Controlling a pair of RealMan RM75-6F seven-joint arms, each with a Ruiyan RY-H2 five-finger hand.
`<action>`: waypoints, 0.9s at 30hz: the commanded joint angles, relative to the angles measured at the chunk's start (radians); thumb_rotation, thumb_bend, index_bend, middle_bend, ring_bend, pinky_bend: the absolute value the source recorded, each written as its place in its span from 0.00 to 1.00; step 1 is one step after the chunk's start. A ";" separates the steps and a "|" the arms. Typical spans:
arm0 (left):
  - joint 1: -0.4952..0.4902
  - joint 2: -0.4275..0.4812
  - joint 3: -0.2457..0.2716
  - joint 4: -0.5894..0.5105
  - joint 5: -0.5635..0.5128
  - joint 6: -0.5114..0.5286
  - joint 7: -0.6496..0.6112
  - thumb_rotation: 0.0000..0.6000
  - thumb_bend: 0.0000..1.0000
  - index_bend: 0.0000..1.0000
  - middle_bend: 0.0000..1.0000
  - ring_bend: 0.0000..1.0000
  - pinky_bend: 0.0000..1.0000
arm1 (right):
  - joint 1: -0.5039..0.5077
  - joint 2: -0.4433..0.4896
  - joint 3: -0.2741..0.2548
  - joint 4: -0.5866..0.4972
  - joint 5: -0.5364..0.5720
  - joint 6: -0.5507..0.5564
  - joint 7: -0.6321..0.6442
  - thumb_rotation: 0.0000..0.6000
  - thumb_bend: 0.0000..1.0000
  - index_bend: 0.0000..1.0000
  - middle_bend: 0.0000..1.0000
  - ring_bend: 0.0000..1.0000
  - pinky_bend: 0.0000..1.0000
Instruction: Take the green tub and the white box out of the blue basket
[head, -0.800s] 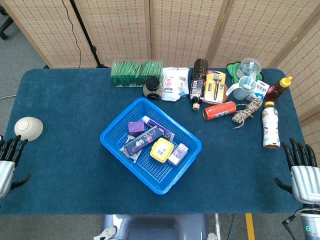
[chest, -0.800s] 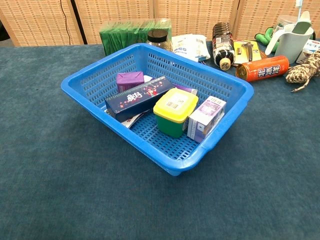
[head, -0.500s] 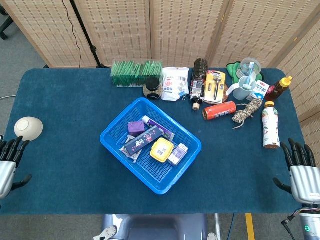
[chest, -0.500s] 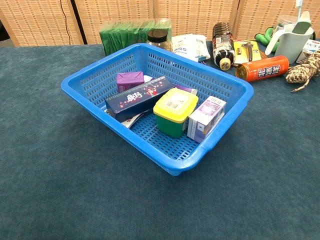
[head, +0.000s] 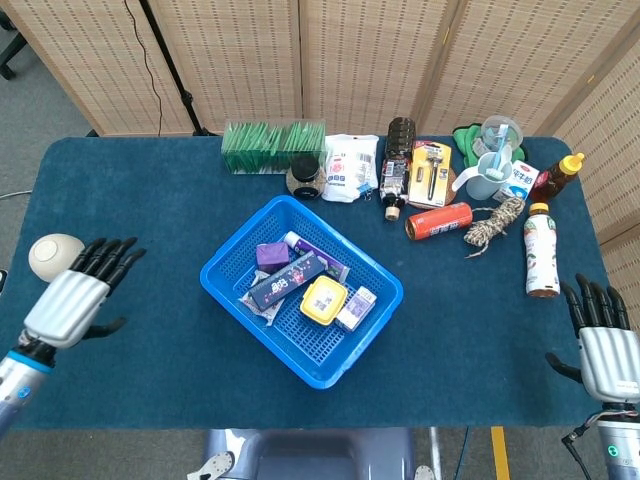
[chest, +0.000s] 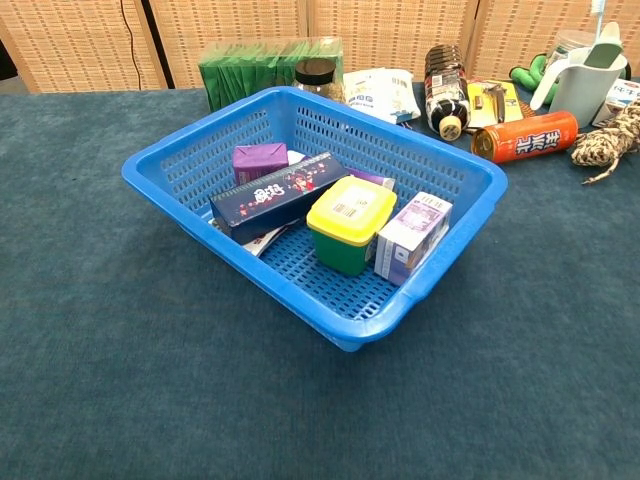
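Observation:
The blue basket (head: 222, 272) (chest: 455, 255) sits mid-table. Inside it stands the green tub with a yellow lid (head: 324, 300) (chest: 349, 224), and right beside it lies the white box with purple print (head: 355, 308) (chest: 412, 237). A dark long box (chest: 277, 194) and a purple box (chest: 259, 161) lie in the basket too. My left hand (head: 78, 293) hovers open over the table's left side, well left of the basket. At the table's right front corner my right hand (head: 600, 342) is open, fingers up. Neither hand shows in the chest view.
A white bowl (head: 52, 254) lies just behind my left hand. Along the back edge stand a green packet stack (head: 272, 147), a dark jar (head: 304, 177), bottles (head: 397, 160), an orange can (head: 438, 221), a rope bundle (head: 493, 222) and a pitcher (head: 486, 172).
My left hand has moved in from the table's left edge towards the right and further onto the table. The right hand has barely shifted. Basket contents are unchanged.

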 joint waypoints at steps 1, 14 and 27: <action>-0.161 -0.019 -0.064 -0.042 -0.052 -0.186 0.024 1.00 0.16 0.00 0.00 0.00 0.00 | 0.005 -0.001 0.002 0.004 0.006 -0.009 0.003 1.00 0.00 0.00 0.00 0.00 0.00; -0.474 -0.358 -0.125 0.074 -0.363 -0.434 0.238 1.00 0.16 0.00 0.00 0.00 0.00 | 0.011 0.005 0.024 0.028 0.061 -0.032 0.040 1.00 0.00 0.00 0.00 0.00 0.00; -0.663 -0.595 -0.090 0.265 -0.604 -0.489 0.348 1.00 0.17 0.00 0.00 0.00 0.00 | 0.017 0.003 0.030 0.044 0.087 -0.052 0.057 1.00 0.00 0.00 0.00 0.00 0.00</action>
